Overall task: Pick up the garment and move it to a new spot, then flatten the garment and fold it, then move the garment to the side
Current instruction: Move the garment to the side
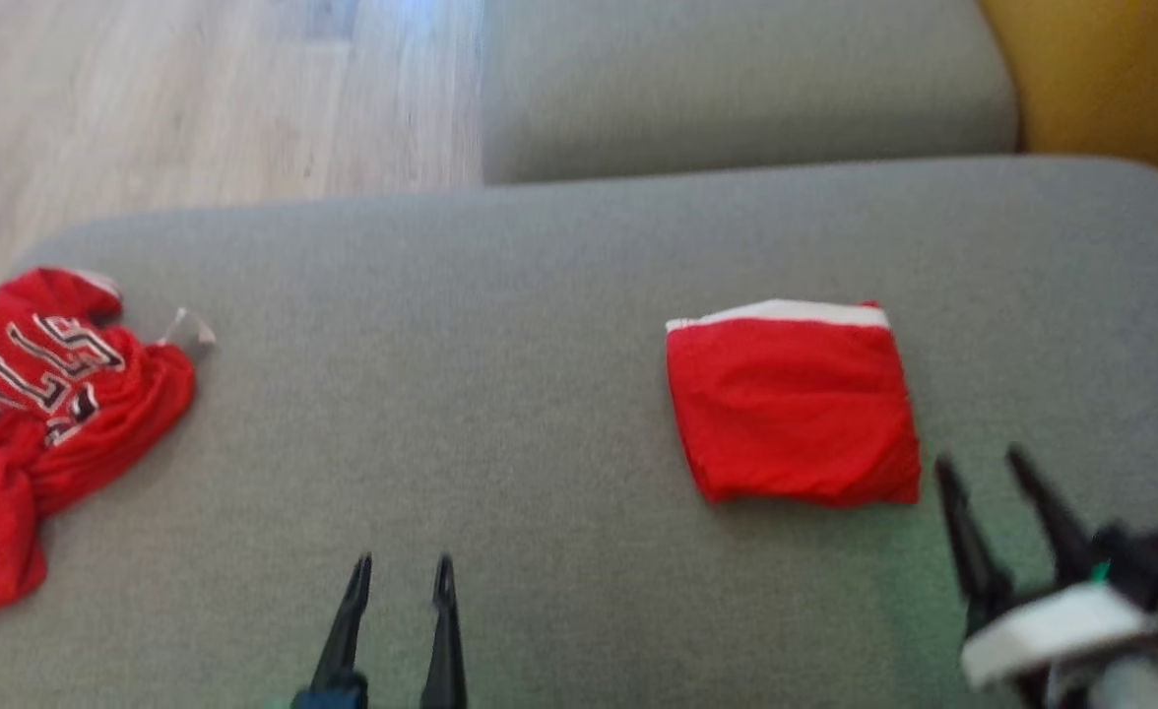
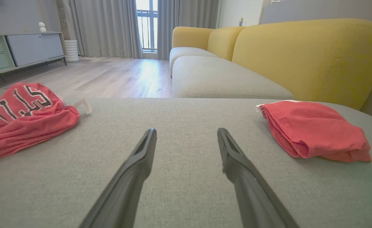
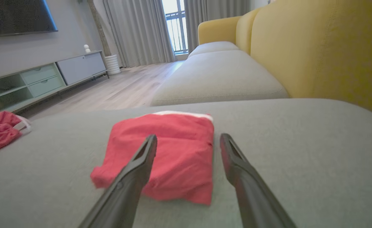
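So the folded red garment (image 1: 794, 404) sits on the grey sofa cushion (image 1: 500, 394), with the crumpled red jersey (image 1: 47, 423) well apart on its left. The left gripper (image 1: 404, 563) and right gripper (image 1: 979, 459) both have fingers spread, holding nothing.

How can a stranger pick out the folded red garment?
Start at the grey cushion beside the yellow backrest. On its right side lies a red garment. Unlike the crumpled lettered jersey at left, it is folded square, with a white edge.
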`<state>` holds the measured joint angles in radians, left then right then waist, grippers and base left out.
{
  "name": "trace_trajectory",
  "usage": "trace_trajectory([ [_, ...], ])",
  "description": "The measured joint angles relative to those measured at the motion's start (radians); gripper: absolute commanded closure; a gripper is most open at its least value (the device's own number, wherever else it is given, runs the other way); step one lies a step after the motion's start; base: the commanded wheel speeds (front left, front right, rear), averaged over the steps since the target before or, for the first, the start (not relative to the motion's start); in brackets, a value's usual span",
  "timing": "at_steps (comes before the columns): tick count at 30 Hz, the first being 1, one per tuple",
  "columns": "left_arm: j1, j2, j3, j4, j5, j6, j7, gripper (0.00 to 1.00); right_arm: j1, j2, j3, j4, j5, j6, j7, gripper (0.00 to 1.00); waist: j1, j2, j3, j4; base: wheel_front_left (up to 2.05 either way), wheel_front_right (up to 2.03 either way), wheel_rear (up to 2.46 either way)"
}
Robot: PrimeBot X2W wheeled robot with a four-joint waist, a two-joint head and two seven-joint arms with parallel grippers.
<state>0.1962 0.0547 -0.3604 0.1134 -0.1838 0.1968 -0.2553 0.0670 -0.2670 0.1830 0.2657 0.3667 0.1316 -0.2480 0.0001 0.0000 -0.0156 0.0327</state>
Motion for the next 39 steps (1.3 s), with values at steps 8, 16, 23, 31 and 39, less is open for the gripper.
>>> trace_trajectory([
  [8, -0.137, -0.001, -0.033, 0.002, 0.000, -0.003, 0.000, 0.00, -0.257, -0.073, 0.007, 0.106, 0.158, 0.000, 0.123, 0.00, 0.0003, 0.0000, 0.138, 0.025, 0.00, 0.00, 0.00],
  [16, -0.198, -0.001, -0.055, 0.016, -0.002, -0.012, 0.000, 0.00, -0.343, -0.123, 0.043, 0.200, 0.345, 0.000, 0.294, 0.00, 0.0001, 0.0000, 0.213, 0.060, 0.00, 0.00, 0.00],
  [23, -0.218, -0.002, -0.058, 0.027, -0.002, -0.012, 0.000, 0.00, -0.371, -0.142, 0.112, 0.233, 0.492, 0.000, 0.380, 1.00, -0.0001, 0.0000, 0.246, 0.077, 0.00, 0.00, 0.00],
  [31, -0.243, -0.002, -0.060, 0.025, -0.003, -0.011, 0.000, 0.00, -0.447, -0.275, 0.128, 0.232, 0.474, 0.000, 0.338, 1.00, -0.0001, 0.0000, 0.279, 0.053, 0.00, 0.00, 0.00],
  [39, -0.300, -0.002, -0.058, 0.023, 0.006, -0.022, 0.000, 0.00, -0.521, -0.451, 0.047, 0.275, 0.406, 0.000, 0.337, 1.00, -0.0001, 0.0000, 0.355, 0.008, 0.00, 0.00, 0.00],
])
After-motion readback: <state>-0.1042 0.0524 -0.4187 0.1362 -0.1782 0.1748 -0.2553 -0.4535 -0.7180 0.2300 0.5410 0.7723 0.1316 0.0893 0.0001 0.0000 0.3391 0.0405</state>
